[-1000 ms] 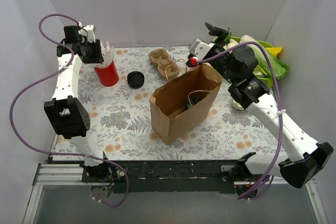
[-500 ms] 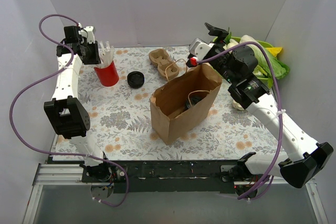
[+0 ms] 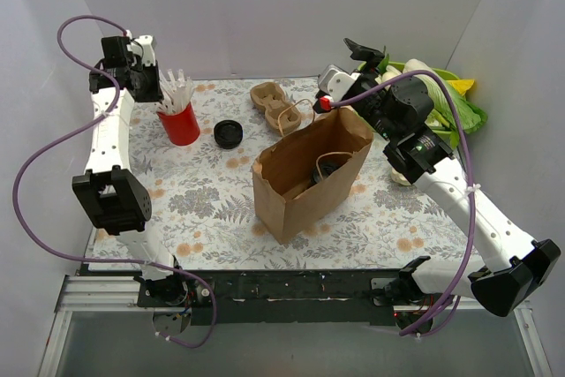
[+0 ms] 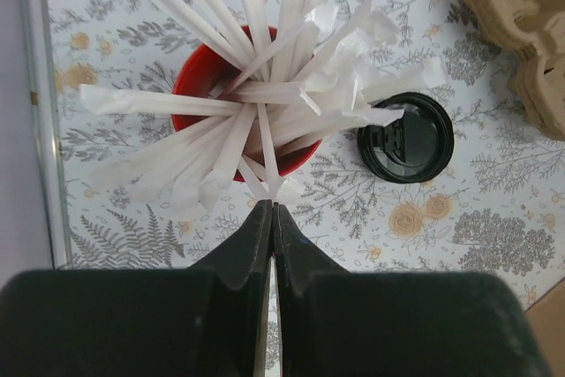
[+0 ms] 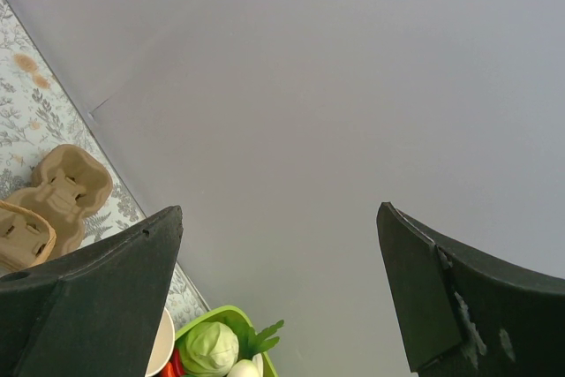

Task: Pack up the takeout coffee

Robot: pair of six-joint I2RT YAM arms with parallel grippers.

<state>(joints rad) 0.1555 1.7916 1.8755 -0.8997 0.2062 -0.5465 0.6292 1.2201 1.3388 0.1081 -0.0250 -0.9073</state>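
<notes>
Left gripper (image 4: 269,209) hung right over the red cup (image 4: 192,77) of straws, fingers pressed tight together, and from the wrist view I read them as pinching the tip of one white straw (image 4: 263,143). Right gripper (image 5: 278,209) was up high, jaws spread wide with nothing between them, facing the back wall. The black coffee cup (image 3: 228,133) lid sat on the table (image 3: 203,200) between the red cup and the brown bag (image 3: 309,174), near the pulp carrier (image 3: 267,96) but not in it
</notes>
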